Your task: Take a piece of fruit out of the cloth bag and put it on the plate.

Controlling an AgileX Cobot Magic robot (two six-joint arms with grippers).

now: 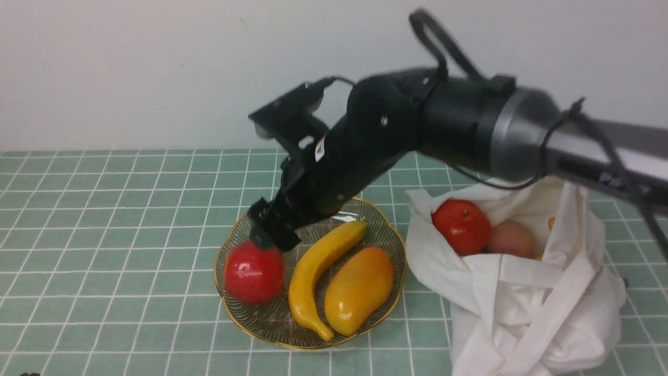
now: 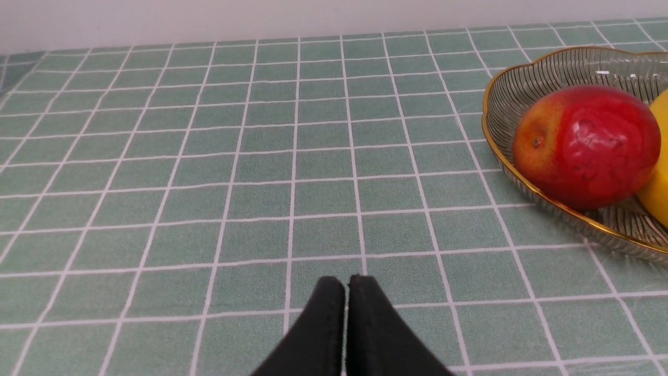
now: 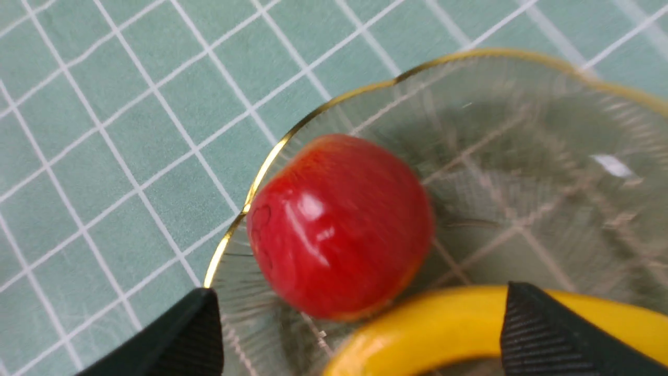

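The deep-red apple (image 1: 254, 272) lies on the left side of the clear gold-rimmed plate (image 1: 271, 321). It also shows in the left wrist view (image 2: 589, 146) and the right wrist view (image 3: 339, 224). My right gripper (image 1: 271, 237) hangs just above the apple, open and empty, its jaws wide apart (image 3: 360, 295). The white cloth bag (image 1: 522, 313) lies open to the right of the plate. My left gripper (image 2: 346, 282) is shut and empty over the bare tablecloth, left of the plate (image 2: 488, 112).
A yellow banana (image 1: 318, 266) and an orange-yellow mango (image 1: 360, 290) lie on the plate beside the apple. A smaller orange-red fruit (image 1: 462, 225) and a pale pinkish fruit (image 1: 511, 238) sit in the bag's mouth. A white wall stands behind the green checked tablecloth.
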